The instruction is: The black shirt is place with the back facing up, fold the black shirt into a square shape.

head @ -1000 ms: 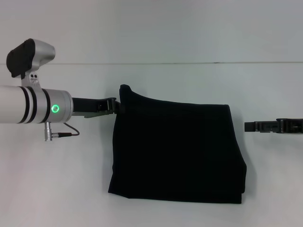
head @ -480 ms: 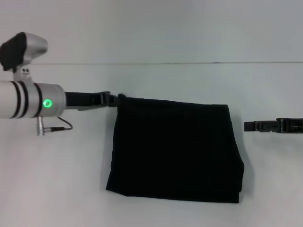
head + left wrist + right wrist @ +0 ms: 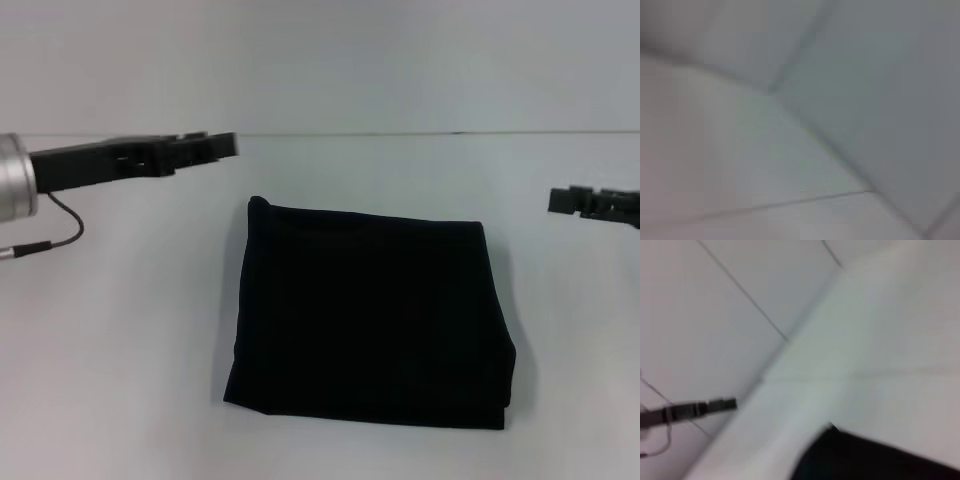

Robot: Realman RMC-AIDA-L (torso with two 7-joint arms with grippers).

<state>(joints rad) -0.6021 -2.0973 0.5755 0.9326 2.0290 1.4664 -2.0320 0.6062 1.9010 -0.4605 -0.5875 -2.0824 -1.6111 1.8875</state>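
The soft matte black shirt [image 3: 370,315] lies folded nearly square mid-table, both the left gripper [image 3: 205,147] and right gripper [image 3: 575,200] clear of it, jaw states indiscernible; its raised far-left corner might spring open.

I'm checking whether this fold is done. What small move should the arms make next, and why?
Probably lower both grippers and grip the shirt's far edge, as the fold isn't finished. The black shirt lies on the table as a compact, near-square folded stack. The left gripper is above and clear of its far left corner, and the right gripper is off to the right, neither touching it.
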